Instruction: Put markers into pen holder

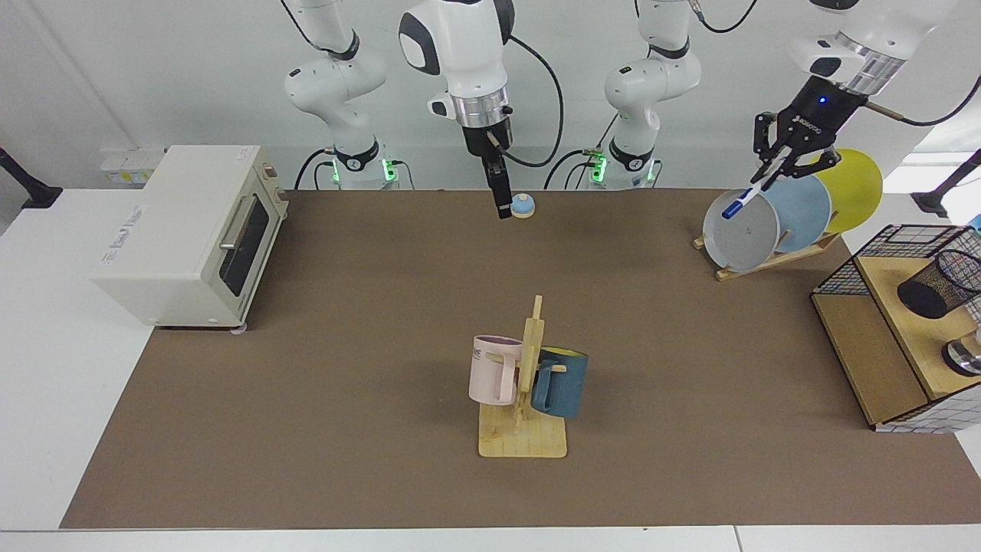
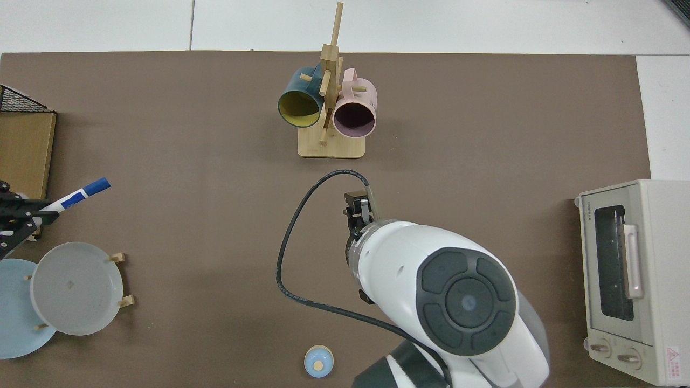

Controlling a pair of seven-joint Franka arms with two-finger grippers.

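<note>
A white marker [image 1: 747, 196] with a blue cap hangs slanted in the air in front of the plate rack, cap end low. My left gripper [image 1: 775, 170] is shut on its upper end. From above, the marker [image 2: 75, 196] sticks out of that gripper [image 2: 24, 213] at the picture's left edge. The pen holder [image 1: 939, 284], a black mesh cup, lies tilted on the wooden shelf at the far right, well apart from the marker. My right gripper [image 1: 502, 201] hangs open with nothing in it over the back middle of the mat; that arm waits.
A plate rack [image 1: 774, 261] holds grey, blue and yellow plates. A wooden mug tree [image 1: 529, 399] carries a pink and a blue mug mid-mat. A toaster oven [image 1: 191, 230] stands at one side, a small blue bell [image 1: 523, 205] at the back, a wire basket [image 1: 889, 253] around the shelf.
</note>
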